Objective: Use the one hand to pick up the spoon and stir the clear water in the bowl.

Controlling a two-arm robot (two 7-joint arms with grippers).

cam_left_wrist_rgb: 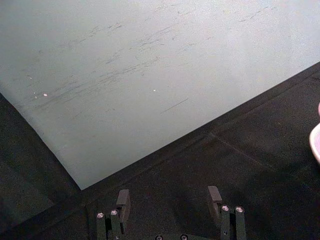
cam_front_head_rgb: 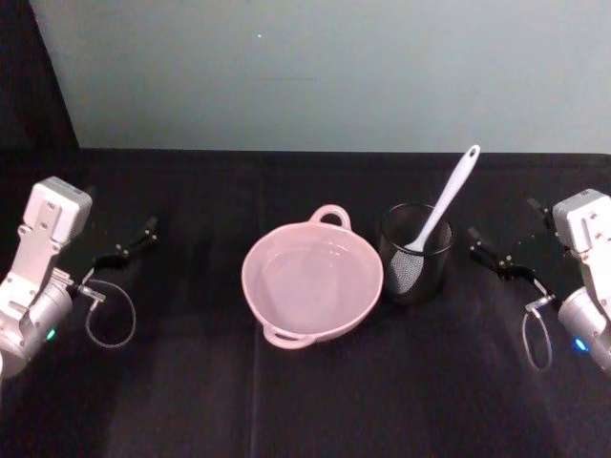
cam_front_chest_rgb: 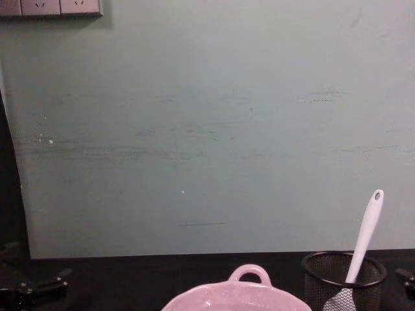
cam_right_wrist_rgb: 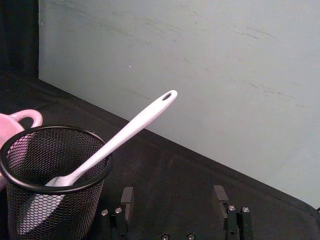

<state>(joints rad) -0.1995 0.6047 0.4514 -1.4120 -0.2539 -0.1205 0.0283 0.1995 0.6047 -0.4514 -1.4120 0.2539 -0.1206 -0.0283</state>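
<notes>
Our right gripper (cam_right_wrist_rgb: 173, 196) hangs open at the head view's right edge, near the mesh cup (cam_front_head_rgb: 420, 281) holding the tilted spoon (cam_front_head_rgb: 441, 210); the bowl (cam_front_head_rgb: 248, 284) of clear water (cam_front_head_rgb: 310, 277) sits centre. Our left gripper (cam_left_wrist_rgb: 168, 196), open, is parked far left. Pickup not begun: next, we reckon, pinch the handle (cam_front_head_rgb: 460, 174).

Left gripper (cam_left_wrist_rgb: 169, 192) and right gripper (cam_right_wrist_rgb: 173, 191) hold jaws parted.

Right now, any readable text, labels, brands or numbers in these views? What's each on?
No readable text anywhere.
The bowl, spoon and mesh cup: plain, no print.
The left gripper and right gripper, parked at either side with fingers open: no legible markings.
The wall sockets: no legible marks.
</notes>
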